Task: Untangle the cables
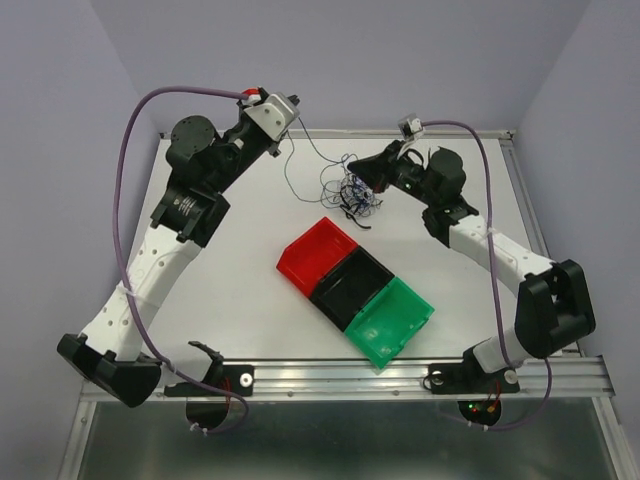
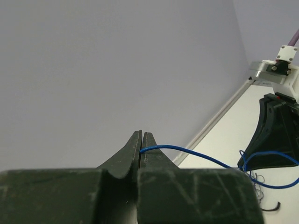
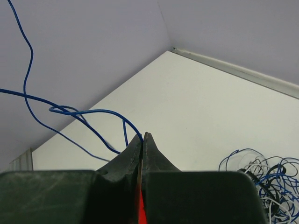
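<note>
The cables lie as a tangle (image 1: 356,195) of black, white and blue wires on the white table's far middle; part of the heap also shows in the right wrist view (image 3: 268,179). One blue cable (image 2: 196,153) is lifted out of it. My left gripper (image 2: 141,136), raised to the left of the tangle, is shut on that cable's end. The right gripper (image 3: 142,136) hangs well above the tangle's left side (image 1: 353,168). It is shut on a blue cable (image 3: 100,112) that loops away to the left in the air.
Three open bins stand joined in a diagonal row on the table's middle: red (image 1: 318,255), black (image 1: 350,283) and green (image 1: 392,318). Lilac walls close the table's back and sides. The right arm's wrist (image 2: 275,135) shows in the left wrist view.
</note>
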### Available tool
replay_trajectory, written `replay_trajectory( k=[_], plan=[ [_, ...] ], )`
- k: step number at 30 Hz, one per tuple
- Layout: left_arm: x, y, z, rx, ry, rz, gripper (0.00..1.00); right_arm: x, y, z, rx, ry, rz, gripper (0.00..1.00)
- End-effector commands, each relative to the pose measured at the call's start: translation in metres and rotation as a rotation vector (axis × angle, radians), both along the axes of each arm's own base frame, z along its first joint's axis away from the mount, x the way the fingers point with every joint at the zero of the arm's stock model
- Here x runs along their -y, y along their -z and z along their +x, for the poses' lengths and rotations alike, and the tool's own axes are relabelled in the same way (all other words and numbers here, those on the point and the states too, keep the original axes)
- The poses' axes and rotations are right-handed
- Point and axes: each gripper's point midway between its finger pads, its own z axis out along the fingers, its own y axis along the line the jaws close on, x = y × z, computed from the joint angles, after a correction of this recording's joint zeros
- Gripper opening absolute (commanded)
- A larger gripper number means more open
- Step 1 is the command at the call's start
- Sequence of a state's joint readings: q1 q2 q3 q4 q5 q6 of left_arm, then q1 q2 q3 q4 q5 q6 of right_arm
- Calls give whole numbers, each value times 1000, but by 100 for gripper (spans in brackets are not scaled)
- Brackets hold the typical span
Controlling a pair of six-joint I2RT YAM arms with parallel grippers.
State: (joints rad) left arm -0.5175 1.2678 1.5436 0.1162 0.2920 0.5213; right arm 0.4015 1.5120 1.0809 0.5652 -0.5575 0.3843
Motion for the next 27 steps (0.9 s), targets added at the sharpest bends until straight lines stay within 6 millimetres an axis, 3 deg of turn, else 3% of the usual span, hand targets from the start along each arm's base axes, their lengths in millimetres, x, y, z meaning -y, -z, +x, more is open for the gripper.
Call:
replay_trajectory(
  k=[1,4,10,11,13,20,27],
  plan=[
    [-4,-12,-32,22,68,-84,0,-5,-13,-34,48,-31,8,1],
    [-3,-2,-38,-19,94,-100,0,-10,13,-44,-2,-34,-20,0],
    [1,48,-38,-124,108,-91,0,-23,59,-59,-82,-43,-83,1],
    [3,64,-36,-149,108,-78,0,-25,67,-60,-92,-43,-103,0],
    [1,73,-35,-148,99,-76,0,-32,81,-62,-107,-41,-134,1],
    [7,144,-24,-243,88,-37,0,-46,123,-51,-151,-24,-251,1],
    [7,175,-23,-276,80,-23,0,-54,173,-49,-214,-39,-355,0]
  ],
)
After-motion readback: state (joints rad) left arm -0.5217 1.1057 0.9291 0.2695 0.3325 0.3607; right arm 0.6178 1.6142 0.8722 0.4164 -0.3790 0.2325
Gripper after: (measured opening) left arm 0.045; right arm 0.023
